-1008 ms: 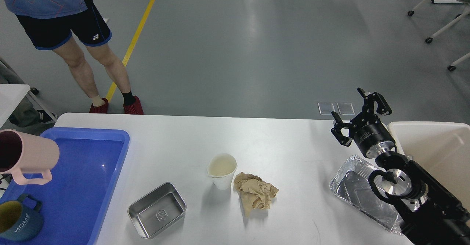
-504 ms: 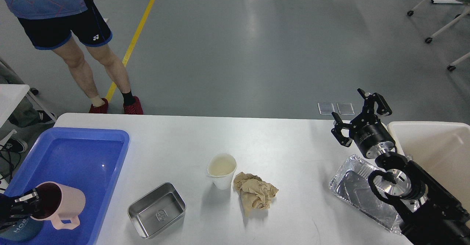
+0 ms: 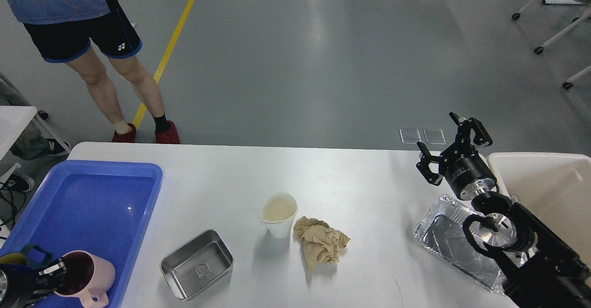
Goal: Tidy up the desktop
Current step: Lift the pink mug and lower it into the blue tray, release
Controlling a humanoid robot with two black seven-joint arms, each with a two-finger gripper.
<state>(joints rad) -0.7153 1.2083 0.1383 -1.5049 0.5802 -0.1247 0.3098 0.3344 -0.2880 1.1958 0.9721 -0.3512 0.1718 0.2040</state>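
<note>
The white desktop (image 3: 360, 183) carries a white paper cup (image 3: 279, 213), a crumpled brown paper (image 3: 321, 243), a small steel tray (image 3: 197, 264) and a foil tray (image 3: 450, 243). At the bottom left my left gripper (image 3: 53, 273) is shut on the rim of a pink mug (image 3: 94, 275), which sits low at the near right corner of the blue tray (image 3: 92, 197). A dark teal mug (image 3: 25, 254) shows partly behind that gripper. My right gripper (image 3: 438, 135) stands open above the desktop's far right, beyond the foil tray, with nothing between its fingers.
A beige bin (image 3: 549, 192) stands at the right edge beside my right arm. A person (image 3: 106, 68) stands on the floor beyond the desktop's far left corner. Another white table's corner (image 3: 14, 118) shows at the left.
My left gripper has carried the pink mug down and toward me, from high at the tray's left edge to its near right corner. The right arm has hardly moved.
</note>
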